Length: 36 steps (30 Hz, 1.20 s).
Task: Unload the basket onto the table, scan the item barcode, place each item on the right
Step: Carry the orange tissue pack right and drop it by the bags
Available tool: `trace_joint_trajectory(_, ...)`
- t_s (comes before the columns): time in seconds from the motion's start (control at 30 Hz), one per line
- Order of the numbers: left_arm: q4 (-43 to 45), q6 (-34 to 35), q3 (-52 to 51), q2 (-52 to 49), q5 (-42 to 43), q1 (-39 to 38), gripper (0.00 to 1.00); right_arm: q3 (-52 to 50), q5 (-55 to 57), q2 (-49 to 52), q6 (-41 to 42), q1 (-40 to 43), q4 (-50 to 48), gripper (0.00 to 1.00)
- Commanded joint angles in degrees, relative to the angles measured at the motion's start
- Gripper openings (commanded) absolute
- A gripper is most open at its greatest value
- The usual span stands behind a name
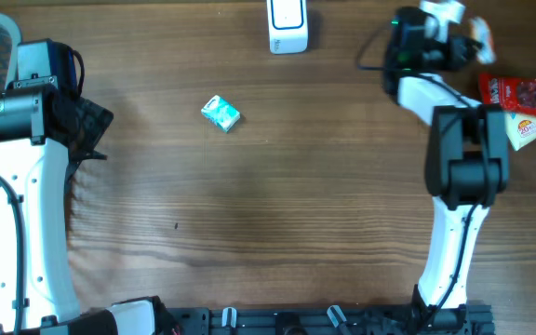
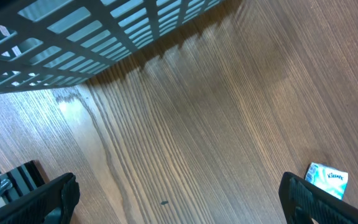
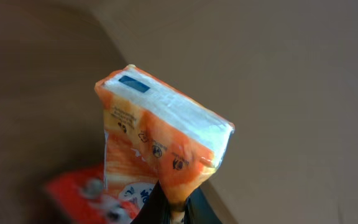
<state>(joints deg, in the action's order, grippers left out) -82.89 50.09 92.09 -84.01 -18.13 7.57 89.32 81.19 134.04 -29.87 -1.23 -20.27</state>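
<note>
Your right gripper (image 3: 173, 210) was clamped tight on bottom edge of orange-and-white soft plastic tissue pack (image 3: 160, 134); pack was held clear of wooden table (image 1: 296, 205), tilted, near far right corner. White box-shaped barcode scanner (image 1: 288, 26) stood at far edge, well left of it. Your left gripper (image 2: 179, 194) was spread wide, holding nothing, beside grey slatted basket (image 2: 73, 37). Small teal tissue pack (image 1: 221, 113) lay on table right of it

The left arm (image 1: 26, 186) reached up the frame's left edge, left gripper (image 2: 179, 190) spread wide. At upper right, the right gripper (image 3: 174, 208) pinched an orange packet (image 3: 160, 137).
</note>
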Motion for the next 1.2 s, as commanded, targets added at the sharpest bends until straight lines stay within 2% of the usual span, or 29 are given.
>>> trace_joint_trajectory(0.0, 0.0, 0.5, -0.3, 0.0, -0.3, 0.3, 1.00, -2.6, 5.9, 0.1, 8.3, -0.6, 0.8, 0.04)
trace_joint_trajectory(0.13, 0.0, 0.5, -0.3, 0.0, -0.3, 0.3, 1.00, -5.0, 5.3, 0.1, 12.3, -0.5, 0.9, 0.04)
trace_joint_trajectory(0.37, 0.0, 0.5, -0.3, 0.0, -0.3, 0.3, 1.00, -5.4, 4.5, 0.1, 12.1, 3.1, 0.9, 0.04)
trace_joint_trajectory(0.43, 0.0, 0.5, -0.3, 0.0, -0.3, 0.3, 1.00, -5.4, 4.0, 0.1, 12.0, 6.1, 1.3, 0.19)
trace_joint_trajectory(0.5, 0.0, 0.5, -0.3, 0.0, -0.3, 0.3, 1.00, -5.5, 3.1, 0.1, 12.0, 7.1, 2.3, 0.30)
trace_joint_trajectory(0.53, 0.0, 0.5, -0.3, 0.0, -0.3, 0.3, 1.00, -5.5, 2.3, 0.1, 12.1, 7.7, 3.3, 0.43)
trace_joint_trajectory(0.57, 0.0, 0.5, -0.3, 0.0, -0.3, 0.3, 1.00, -5.5, 0.8, 0.1, 12.1, 8.3, 4.6, 0.70)
trace_joint_trajectory(0.63, 0.0, 0.5, -0.3, 0.0, -0.3, 0.3, 1.00, -5.5, -3.0, 0.1, 12.0, 9.4, 8.2, 0.99)
trace_joint_trajectory(0.8, 0.0, 0.5, -0.3, 0.0, -0.3, 0.3, 1.00, -5.4, -3.5, 0.1, 11.9, 9.7, 10.5, 1.00)
trace_joint_trajectory(0.93, 0.0, 0.5, -0.3, 0.0, -0.3, 0.3, 1.00, -5.4, -9.3, -0.5, 11.0, 8.0, 14.3, 1.00)
trace_joint_trajectory(1.03, 0.0, 0.5, -0.3, 0.0, -0.3, 0.3, 1.00, -5.4, -20.0, -3.2, 19.7, 6.0, 25.3, 1.00)
trace_joint_trajectory(1.1, 0.0, 0.5, -0.3, 0.0, -0.3, 0.3, 1.00, -5.2, -35.4, -7.1, 26.5, 5.4, 34.5, 1.00)
trace_joint_trajectory(1.17, 0.0, 0.5, -0.3, 0.0, -0.3, 0.3, 1.00, -5.1, -47.8, -10.8, 29.6, 5.4, 38.1, 1.00)
